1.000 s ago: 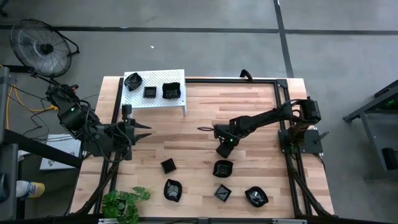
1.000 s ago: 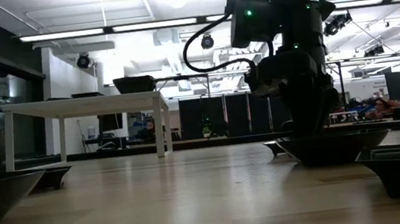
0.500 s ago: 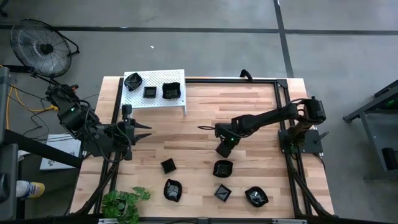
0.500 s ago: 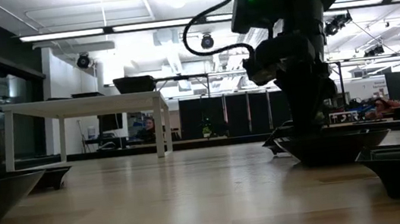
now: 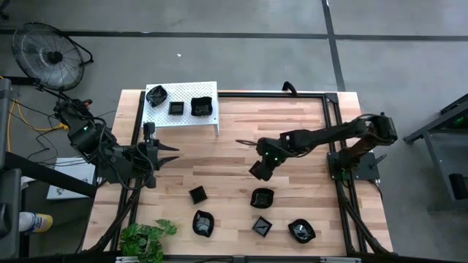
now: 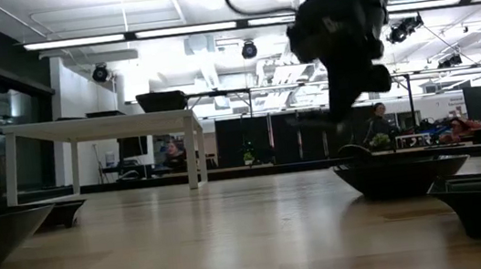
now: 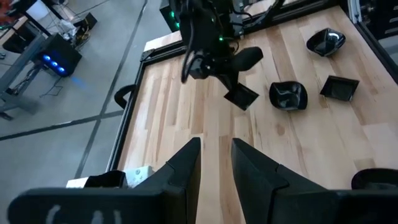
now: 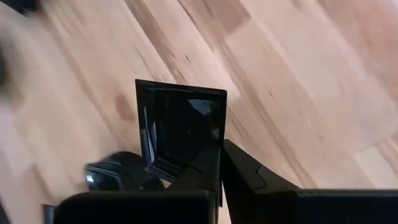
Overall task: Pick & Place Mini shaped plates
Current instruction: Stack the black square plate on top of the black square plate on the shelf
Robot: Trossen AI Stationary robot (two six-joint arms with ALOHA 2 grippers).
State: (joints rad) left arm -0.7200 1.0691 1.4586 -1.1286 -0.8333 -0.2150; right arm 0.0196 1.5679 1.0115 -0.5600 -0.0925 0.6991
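Note:
My right gripper (image 5: pixel 260 169) hangs over the middle of the table, shut on a small square black plate (image 8: pixel 180 124), which also shows in the left wrist view (image 7: pixel 241 95). Several more glossy black plates lie flat on the wood near the near edge: a square one (image 5: pixel 197 194), a wavy one (image 5: pixel 203 223), a rounded one (image 5: pixel 262 197), another square one (image 5: pixel 262 226) and a leaf-like one (image 5: pixel 301 231). Three plates (image 5: pixel 176 107) sit on the white perforated shelf (image 5: pixel 183 120). My left gripper (image 5: pixel 165 155) waits open at the table's left side. My right gripper pinches the square plate by one side wall near a corner (image 8: pixel 219 146), one finger (image 8: pixel 205 165) on the inner face and the other (image 8: pixel 244 171) outside. The fingers come from above, slanting. The plate is lifted clear of the table and hangs tilted.
The white shelf stands at the far left corner of the table. A black frame rail (image 5: pixel 333 131) runs along the right and far sides. A plant (image 5: pixel 146 237) sits at the near left corner. Bare wood (image 5: pixel 219 164) lies between the two arms.
My right gripper has risen from table height, carrying the square plate up with it and shifting slightly toward the table's left. The plate, low at the table before, now hangs clear and tilted. The left arm has kept still.

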